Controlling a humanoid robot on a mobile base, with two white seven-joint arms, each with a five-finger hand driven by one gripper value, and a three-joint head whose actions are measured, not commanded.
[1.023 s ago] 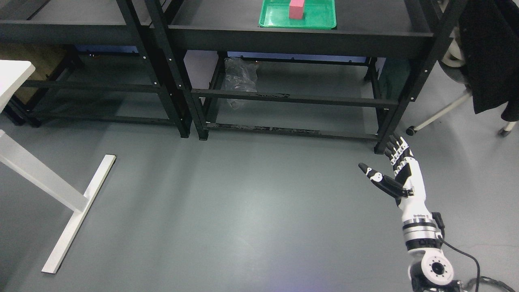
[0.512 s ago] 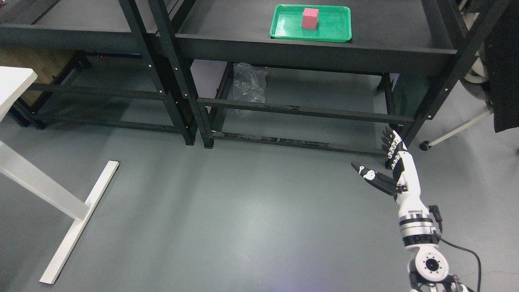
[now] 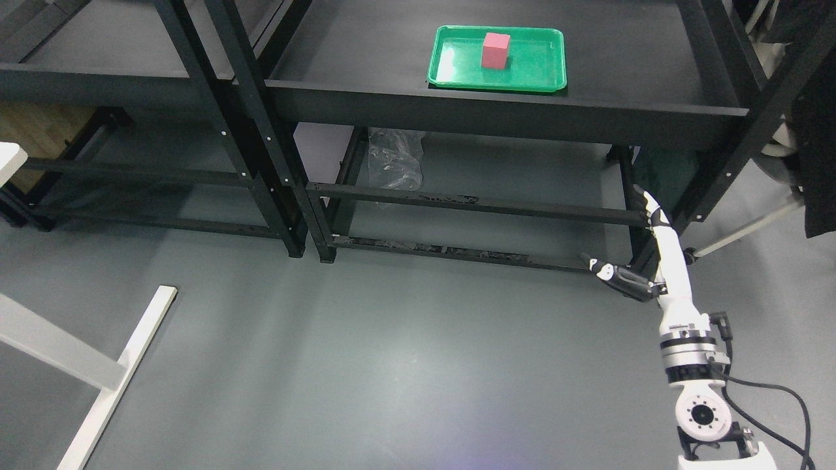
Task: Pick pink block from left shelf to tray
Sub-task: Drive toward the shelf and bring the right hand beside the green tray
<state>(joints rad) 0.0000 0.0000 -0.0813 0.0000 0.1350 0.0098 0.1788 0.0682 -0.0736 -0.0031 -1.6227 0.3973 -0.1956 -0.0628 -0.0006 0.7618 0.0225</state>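
Standing upright inside the green tray (image 3: 535,65), the pink block (image 3: 496,50) occupies the tray's middle, slightly toward its far side, with bare tray floor visible on every side of it. The tray rests flat on the top board of the right black shelf unit (image 3: 496,111), close to that board's near edge. A second black shelf unit (image 3: 98,78) adjoins it on the left; its upper board carries nothing visible. Behind the lower rail of the right unit, a crumpled clear plastic bag (image 3: 394,162) lies on the floor.

The right hand (image 3: 643,261) is positioned well apart from the block, nearer and to the right, level with the lower frame beside the unit's right front leg. Its fingers (image 3: 648,203) are extended straight and the thumb splayed to the left; the hand grasps nothing. A black cable (image 3: 774,391) runs from the wrist. At near left, a white table leg and foot (image 3: 98,378) stand on the grey floor.
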